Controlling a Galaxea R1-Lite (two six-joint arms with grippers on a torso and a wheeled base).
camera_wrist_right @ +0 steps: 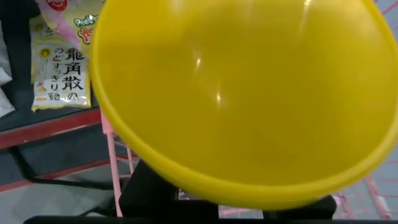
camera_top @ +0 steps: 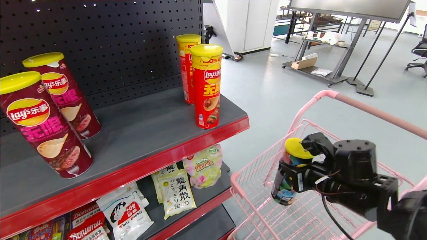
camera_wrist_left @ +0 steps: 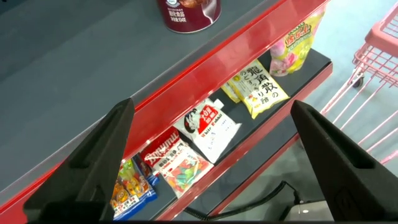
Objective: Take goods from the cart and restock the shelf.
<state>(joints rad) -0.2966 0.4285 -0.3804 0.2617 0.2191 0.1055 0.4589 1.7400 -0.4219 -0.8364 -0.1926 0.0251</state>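
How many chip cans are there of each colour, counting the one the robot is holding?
Dark red cans on the shelf: 2
Bright red cans on the shelf: 2
Black can in the right pincer: 1
Total: 5

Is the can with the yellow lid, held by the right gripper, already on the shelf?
No, the right gripper holds the can over the pink cart, apart from the shelf.

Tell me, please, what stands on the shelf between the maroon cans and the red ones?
Nothing: the head view shows bare grey shelf between the maroon cans and the red cans.
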